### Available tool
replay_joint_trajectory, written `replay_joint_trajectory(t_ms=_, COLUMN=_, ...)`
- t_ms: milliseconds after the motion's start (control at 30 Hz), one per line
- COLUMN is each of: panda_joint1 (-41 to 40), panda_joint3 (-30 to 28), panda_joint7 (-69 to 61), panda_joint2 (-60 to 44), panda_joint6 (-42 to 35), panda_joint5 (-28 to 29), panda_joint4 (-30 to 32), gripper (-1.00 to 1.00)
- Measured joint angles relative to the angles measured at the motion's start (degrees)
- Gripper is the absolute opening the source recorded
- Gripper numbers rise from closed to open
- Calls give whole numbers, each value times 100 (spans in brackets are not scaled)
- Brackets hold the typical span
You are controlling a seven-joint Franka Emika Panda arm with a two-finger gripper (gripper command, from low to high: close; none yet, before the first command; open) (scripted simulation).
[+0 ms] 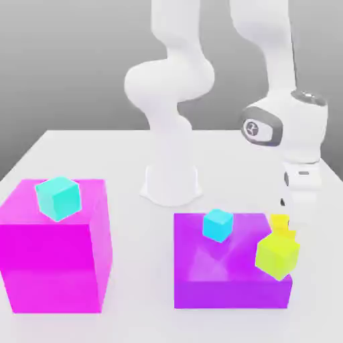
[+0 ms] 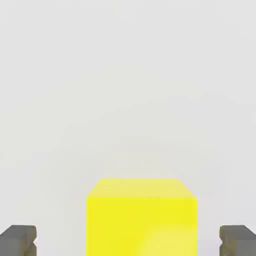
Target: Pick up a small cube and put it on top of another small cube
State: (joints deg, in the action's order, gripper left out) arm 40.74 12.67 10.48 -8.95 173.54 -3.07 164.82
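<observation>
Small yellow cube [image 2: 141, 217] on white table [image 1: 100, 154], behind lime cube [image 1: 277, 255], beside purple block [image 1: 231, 268] at exterior view's right. Gripper [image 2: 128, 240] low over it, fingers [image 2: 19, 239] spread wide, one each side of cube, not touching. Lime cube resting on purple block's corner. Cyan cube [image 1: 218, 224] atop purple block. Second cyan cube [image 1: 58, 197] atop big magenta block [image 1: 53, 261] at exterior view's left.
</observation>
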Motion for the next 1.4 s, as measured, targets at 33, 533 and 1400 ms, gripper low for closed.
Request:
replay_joint_trajectory(t_ms=33, panda_joint1=167, panda_joint3=-199, panda_joint7=93, panda_joint2=-124, panda_joint6=112, panda_joint5=125, panda_joint4=-16, gripper=0)
replay_joint_trajectory(t_ms=533, panda_joint1=184, panda_joint3=-131, panda_joint7=-136, panda_joint2=10, panda_joint6=-14, panda_joint5=-194, panda_joint4=-2, gripper=-100)
replay_joint_trajectory(t_ms=1400, panda_joint1=-3035, panda_joint3=-2741, panda_joint7=-927, panda_joint2=2742, panda_joint6=-4674, panda_joint5=971, panda_joint4=-2106, gripper=-100)
